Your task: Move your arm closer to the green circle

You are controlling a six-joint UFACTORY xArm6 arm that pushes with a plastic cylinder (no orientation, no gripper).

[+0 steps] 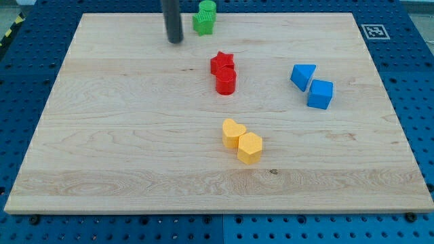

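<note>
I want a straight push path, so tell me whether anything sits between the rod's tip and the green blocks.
Nothing visible does. My tip rests just to the view's left of the green blocks, with only bare board between. The red blocks lie lower, off that line.

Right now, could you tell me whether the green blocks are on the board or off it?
On it, just barely: the green blocks sit at the wooden board's top edge, right of my tip, apart from it.

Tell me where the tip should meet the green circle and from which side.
No grip, only a push: my tip stands to the view's left of the green pair at the board's top edge. Come from the left onto the near face.
</note>
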